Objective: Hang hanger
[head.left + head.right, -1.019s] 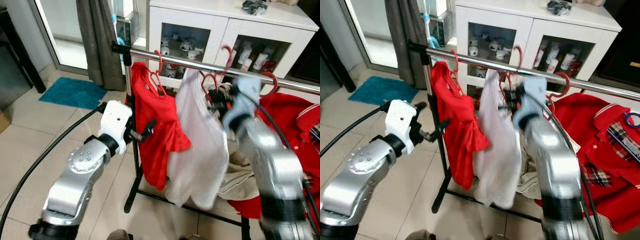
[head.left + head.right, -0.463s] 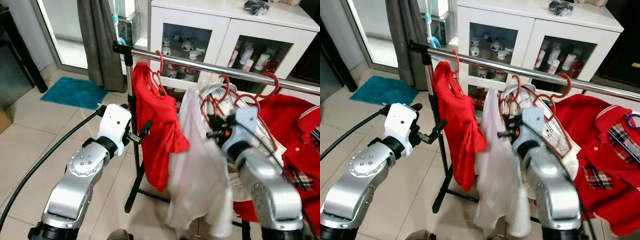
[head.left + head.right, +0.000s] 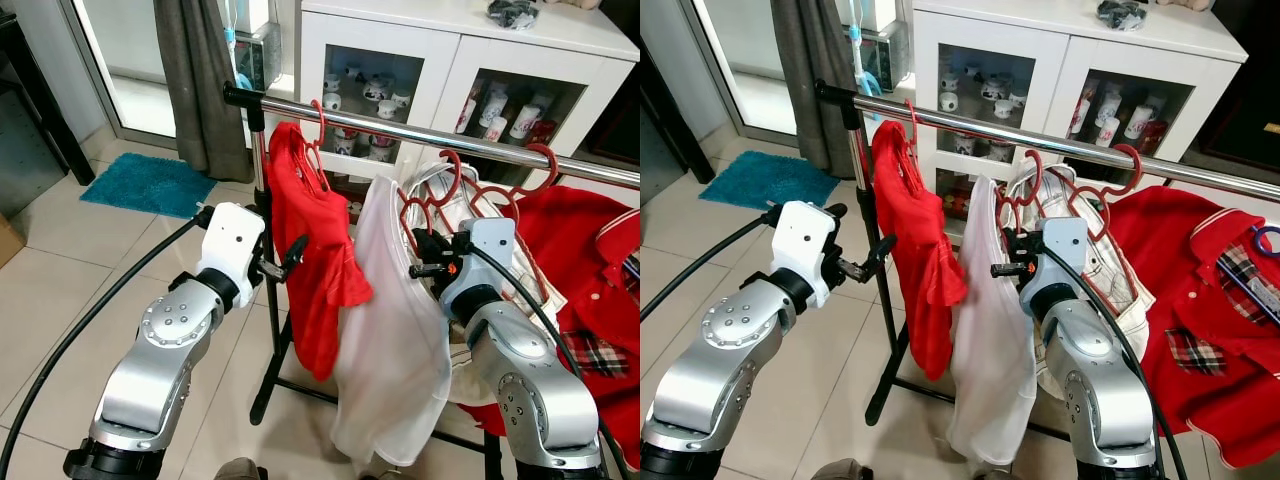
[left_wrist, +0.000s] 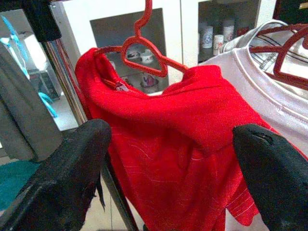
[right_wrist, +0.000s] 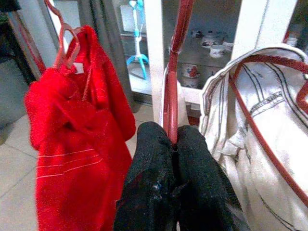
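Observation:
A red hanger (image 5: 169, 91) carries a white shirt (image 3: 385, 340). My right gripper (image 3: 418, 256) is shut on this hanger just below its hook, its pads (image 5: 156, 159) pinching the red rod. The hanger sits slightly below the chrome rail (image 3: 380, 122); whether its hook touches the rail I cannot tell. My left gripper (image 4: 173, 159) is open with nothing between its fingers. It is beside the rack's upright post (image 3: 268, 330) and faces a red shirt (image 3: 310, 260) that hangs on its own red hanger at the rail's left end.
A striped white shirt (image 3: 485, 205) on another red hanger hangs behind my right gripper, with red garments (image 3: 590, 250) to its right. A white glass-door cabinet (image 3: 440, 60) stands behind the rail. A grey curtain (image 3: 200, 70) and a blue mat (image 3: 150, 185) are at the left.
My right gripper has come down from the rail and back toward me with the hanger, and the white shirt has swung and settled. The left arm has barely moved.

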Available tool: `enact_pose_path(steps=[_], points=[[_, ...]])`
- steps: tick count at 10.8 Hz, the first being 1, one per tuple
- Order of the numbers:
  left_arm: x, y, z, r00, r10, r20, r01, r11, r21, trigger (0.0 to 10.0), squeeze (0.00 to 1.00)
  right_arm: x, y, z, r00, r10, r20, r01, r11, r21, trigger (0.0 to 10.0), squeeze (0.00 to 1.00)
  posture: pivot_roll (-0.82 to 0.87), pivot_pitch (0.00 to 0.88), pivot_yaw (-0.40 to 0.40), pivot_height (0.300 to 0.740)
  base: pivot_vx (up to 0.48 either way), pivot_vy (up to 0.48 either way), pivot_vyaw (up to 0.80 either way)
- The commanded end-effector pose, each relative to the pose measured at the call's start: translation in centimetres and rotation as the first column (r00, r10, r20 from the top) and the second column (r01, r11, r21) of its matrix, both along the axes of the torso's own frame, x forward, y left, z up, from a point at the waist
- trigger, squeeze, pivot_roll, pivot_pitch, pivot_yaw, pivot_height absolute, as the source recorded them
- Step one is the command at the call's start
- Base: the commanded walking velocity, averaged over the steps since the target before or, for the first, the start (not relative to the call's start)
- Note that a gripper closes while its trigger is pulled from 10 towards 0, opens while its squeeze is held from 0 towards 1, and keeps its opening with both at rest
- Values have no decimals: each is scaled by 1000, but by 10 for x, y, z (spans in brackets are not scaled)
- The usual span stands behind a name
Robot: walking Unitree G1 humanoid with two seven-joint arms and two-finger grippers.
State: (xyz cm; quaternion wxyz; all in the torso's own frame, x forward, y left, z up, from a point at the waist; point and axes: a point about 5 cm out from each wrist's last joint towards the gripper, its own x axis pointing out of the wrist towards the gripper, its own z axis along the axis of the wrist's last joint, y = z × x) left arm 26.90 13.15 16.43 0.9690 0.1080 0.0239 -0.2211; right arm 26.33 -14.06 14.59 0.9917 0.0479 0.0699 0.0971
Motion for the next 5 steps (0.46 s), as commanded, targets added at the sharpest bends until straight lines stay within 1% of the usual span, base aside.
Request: enact_pose_path(steps=[1,3,5], points=[[2,0,0,1000,0,-6,-1,1000,-5,10000,0,-1,-1,10,998,-19,59,20,1000,-7,0,0,64,43,-15,740,0,0,0],[3,-1,3,1000,-7,-2,7,1000,4,10000,0,-2,-2,8,998,-34,45,34,999,3,0,0,75,45,-19,740,0,0,0],[2,-1,4,1000,-2,-2,2,1000,0,10000,0,-2,0,6,999,-32,33,32,999,8,0,0,80,53,-20,740,-274,0,0]])
